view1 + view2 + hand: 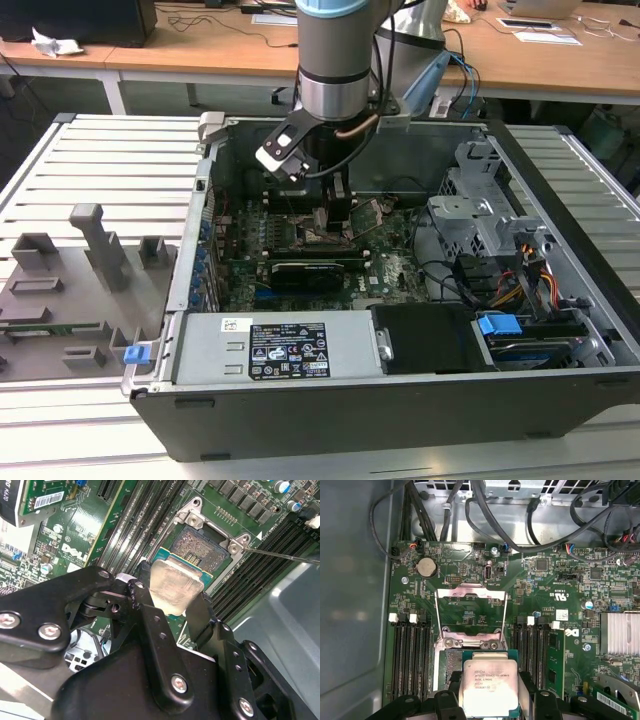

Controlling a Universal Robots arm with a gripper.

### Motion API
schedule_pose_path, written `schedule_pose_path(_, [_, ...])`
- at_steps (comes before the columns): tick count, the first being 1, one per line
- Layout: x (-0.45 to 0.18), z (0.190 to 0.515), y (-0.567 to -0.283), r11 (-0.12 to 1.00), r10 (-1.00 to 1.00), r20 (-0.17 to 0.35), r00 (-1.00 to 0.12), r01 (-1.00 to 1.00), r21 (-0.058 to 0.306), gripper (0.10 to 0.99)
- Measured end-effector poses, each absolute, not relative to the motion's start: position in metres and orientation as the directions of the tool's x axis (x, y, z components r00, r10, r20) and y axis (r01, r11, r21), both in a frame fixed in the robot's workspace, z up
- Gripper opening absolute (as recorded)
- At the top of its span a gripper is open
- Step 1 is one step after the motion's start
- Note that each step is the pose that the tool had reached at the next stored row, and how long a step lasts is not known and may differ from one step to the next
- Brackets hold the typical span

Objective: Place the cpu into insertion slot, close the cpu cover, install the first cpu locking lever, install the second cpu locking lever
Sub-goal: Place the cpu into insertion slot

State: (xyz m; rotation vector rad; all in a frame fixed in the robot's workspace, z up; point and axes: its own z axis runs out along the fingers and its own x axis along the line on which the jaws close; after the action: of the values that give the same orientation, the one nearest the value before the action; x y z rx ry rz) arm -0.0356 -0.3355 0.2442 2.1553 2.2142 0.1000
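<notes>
Labelled power supply [288, 350] fronts the open computer case [400, 415] in the exterior view, where the grey arm [335, 50] reaches down from above. Its gripper [337, 212] hangs low over the green motherboard [390, 265]. A long black card [315, 272] lies just in front of the gripper. A metal drive cage [480, 210] sits to the exterior view's right, and a grey fixture tray [60, 300] rests outside the case to the exterior view's left.

Black fingers [150, 615] crowd the foreground of the second wrist view, clamped on opposite edges of the cpu [175, 587]. The chip overlaps the near edge of the insertion slot [205, 542], whose contact field lies exposed; whether the two touch cannot be told. A thin metal lever [285, 556] juts out beside the slot, and rows of memory slots [145, 515] flank it.

Seen in the first wrist view, the gripped cpu [487, 685] hides part of the slot, while the cpu cover [471, 594] stands raised open beyond it. A coin battery [426, 568], a finned heatsink [620, 632] and looping black cables [425, 515] ring the socket.
</notes>
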Motion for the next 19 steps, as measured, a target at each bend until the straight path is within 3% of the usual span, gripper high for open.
schedule_pose_path(19, [-0.038, 0.231, -0.325, 0.007, 1.0, 0.009, -0.008, 0.997, 0.081, 0.525])
